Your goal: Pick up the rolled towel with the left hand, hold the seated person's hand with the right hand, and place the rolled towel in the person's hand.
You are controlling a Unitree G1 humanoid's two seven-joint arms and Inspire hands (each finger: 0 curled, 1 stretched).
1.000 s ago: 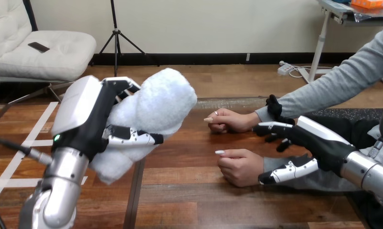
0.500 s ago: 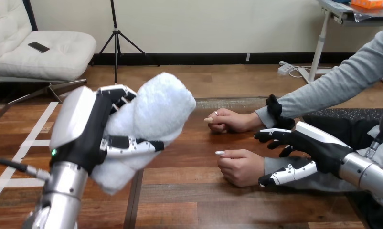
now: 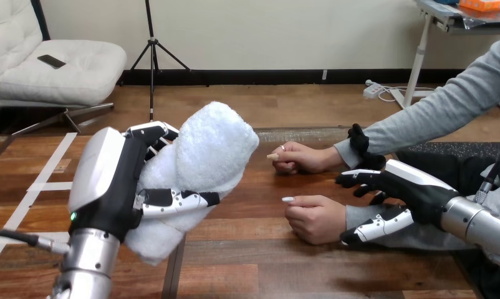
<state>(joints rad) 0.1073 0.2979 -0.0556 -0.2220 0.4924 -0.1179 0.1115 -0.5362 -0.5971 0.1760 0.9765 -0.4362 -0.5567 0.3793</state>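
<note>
The rolled towel [image 3: 204, 146] is up in the air over the left part of the table [image 3: 254, 261]. It does not touch the wood. Its long way is slanted: one end points down and near, and the other end points up, far and to the right. The left hand [image 3: 120, 180] grasps it around the middle. The thumb [image 3: 179, 200] wraps across the near side and the fingers [image 3: 151, 132] hook over the far side.

To the right of the towel, past a gap of bare table, are the person's two hands. The person's near hand [image 3: 316, 219] rests on the wood, palm down and loosely curled. The person's far hand [image 3: 300, 157] lies behind it and is also curled.

The right hand [image 3: 416, 187] is at the wrist of the near hand. Its fingers [image 3: 360, 176] are on the far side of the wrist and its thumb [image 3: 375, 227] is on the near side, so the wrist sits between them. The hand looks loose and released, not squeezed shut round the wrist.

So the towel has to go right and down. I think the near hand must turn up and uncurl first, or the towel has nowhere to sit.
</note>
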